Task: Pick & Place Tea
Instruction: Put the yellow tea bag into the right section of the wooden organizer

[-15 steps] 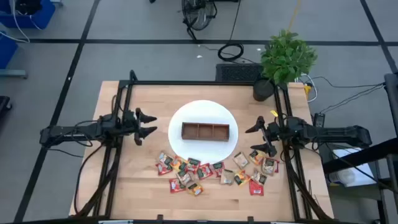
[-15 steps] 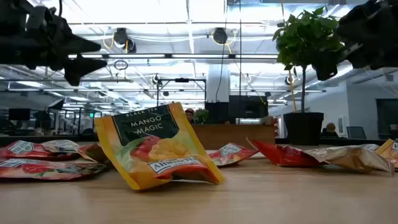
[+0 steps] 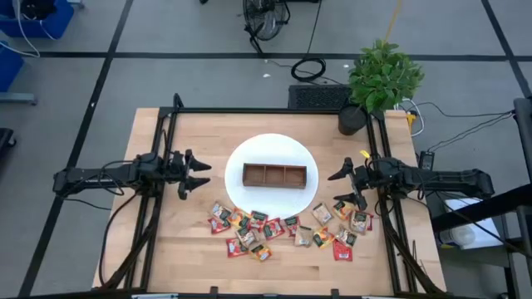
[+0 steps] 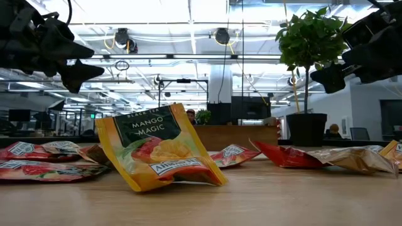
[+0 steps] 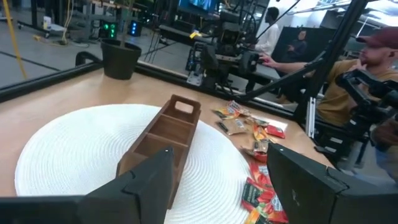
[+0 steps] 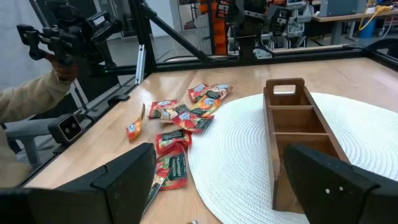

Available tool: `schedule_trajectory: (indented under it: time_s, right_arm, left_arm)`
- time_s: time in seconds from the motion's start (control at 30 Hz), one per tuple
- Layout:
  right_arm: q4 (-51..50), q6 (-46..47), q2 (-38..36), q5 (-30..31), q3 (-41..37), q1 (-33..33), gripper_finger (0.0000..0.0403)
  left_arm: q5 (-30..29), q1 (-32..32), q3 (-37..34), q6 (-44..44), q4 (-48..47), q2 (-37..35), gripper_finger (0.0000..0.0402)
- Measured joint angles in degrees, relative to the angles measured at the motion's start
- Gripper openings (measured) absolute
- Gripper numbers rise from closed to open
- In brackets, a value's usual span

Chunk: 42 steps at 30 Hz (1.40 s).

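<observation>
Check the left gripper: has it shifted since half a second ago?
Yes. In the high view the left gripper, open and empty, has shifted slightly down in the picture, leaving about the same gap to the white placemat as before.

Grey floor (image 3: 166,75), potted plant (image 3: 378,79), bright ceiling lights (image 4: 188,12).

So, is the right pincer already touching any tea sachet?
Apart. The low view shows the right pincer hanging open, high above the tea sachets on the table; the high view puts it beside the white mat, holding nothing.
</observation>
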Motion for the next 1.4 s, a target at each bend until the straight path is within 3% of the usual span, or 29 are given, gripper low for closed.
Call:
schedule_trajectory:
  time_s: [0.67,0.77,0.93,1.1,1.27,1.4]
  right_arm:
    - [3.9,5.7,0.1,0.2,-1.0,0.1,0.0308]
    - [6.5,11.9,0.2,5.7,0.2,0.2,0.0308]
    - [-8.4,13.8,5.9,12.1,13.1,2.9,0.0308]
    - [-32.7,19.6,20.4,19.9,29.9,9.6,0.0308]
    - [-56.5,33.7,36.8,20.8,44.2,14.1,0.0309]
    - [-64.7,43.5,47.4,18.1,46.9,16.5,0.0309]
  left_arm:
    - [-1.0,0.0,0.0,-0.2,0.0,0.0,0.0253]
    - [-1.0,0.0,0.0,-0.2,0.0,0.0,0.0253]
    - [-1.0,0.0,0.0,-0.3,-0.1,0.0,0.0253]
    - [-1.0,0.0,0.0,-0.3,0.2,0.0,0.0253]
    - [-1.0,0.0,0.0,-0.3,0.4,0.0,0.0253]
    - [-1.0,0.0,0.0,-0.3,0.4,0.0,0.0253]
